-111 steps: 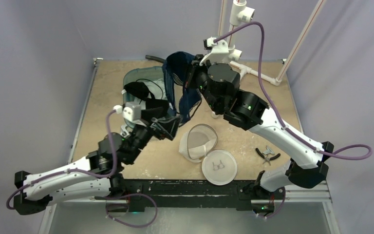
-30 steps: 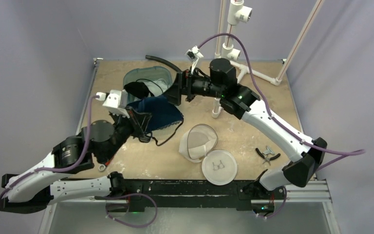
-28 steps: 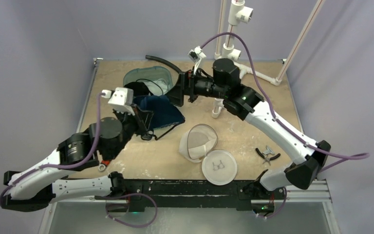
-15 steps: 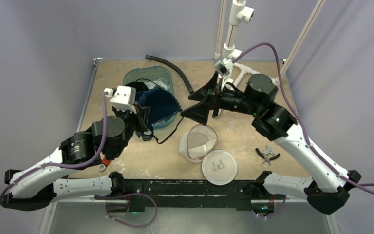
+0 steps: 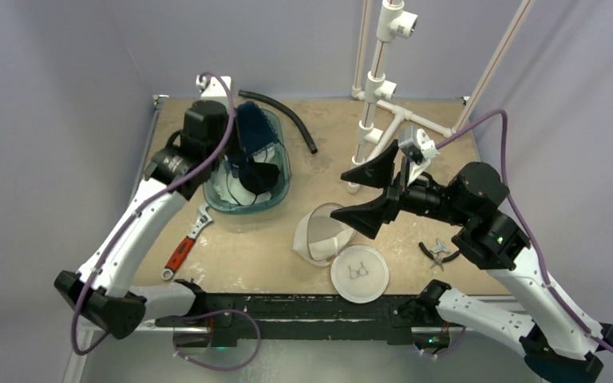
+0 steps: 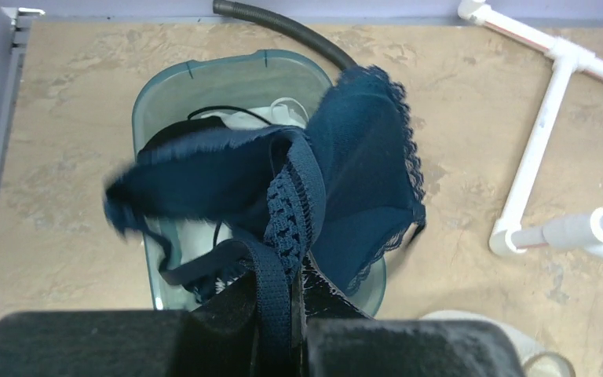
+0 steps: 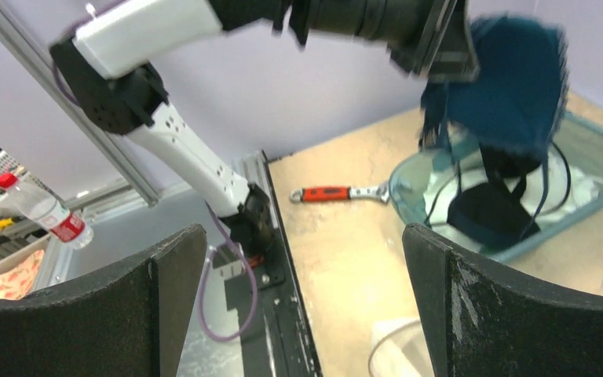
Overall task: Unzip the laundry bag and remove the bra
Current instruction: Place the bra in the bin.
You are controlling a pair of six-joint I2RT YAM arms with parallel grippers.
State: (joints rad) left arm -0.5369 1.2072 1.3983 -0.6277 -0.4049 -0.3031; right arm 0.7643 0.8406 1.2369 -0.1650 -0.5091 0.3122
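The dark blue lace bra (image 6: 361, 181) hangs from my left gripper (image 6: 294, 314), which is shut on its strap. It dangles above the teal tub (image 6: 204, 71). From above, the left gripper (image 5: 239, 142) and the bra (image 5: 249, 128) sit at the back left over the tub (image 5: 278, 185). The white mesh laundry bag (image 5: 319, 235) lies open at the table's middle. Its round lid (image 5: 359, 273), marked with a bra outline, lies flat beside it. My right gripper (image 5: 369, 191) hovers wide open just right of the bag, holding nothing, and it (image 7: 302, 298) faces the bra (image 7: 510, 86).
The tub holds black and white garments (image 5: 251, 177). A red-handled wrench (image 5: 185, 249) lies left of the bag, and pliers (image 5: 439, 253) lie to its right. A black hose (image 5: 283, 112) and a white pipe stand (image 5: 375, 104) are at the back.
My left arm swung back and left, carrying the bra it took from my right gripper to above the tub. My right arm opened and drew toward the front and right.
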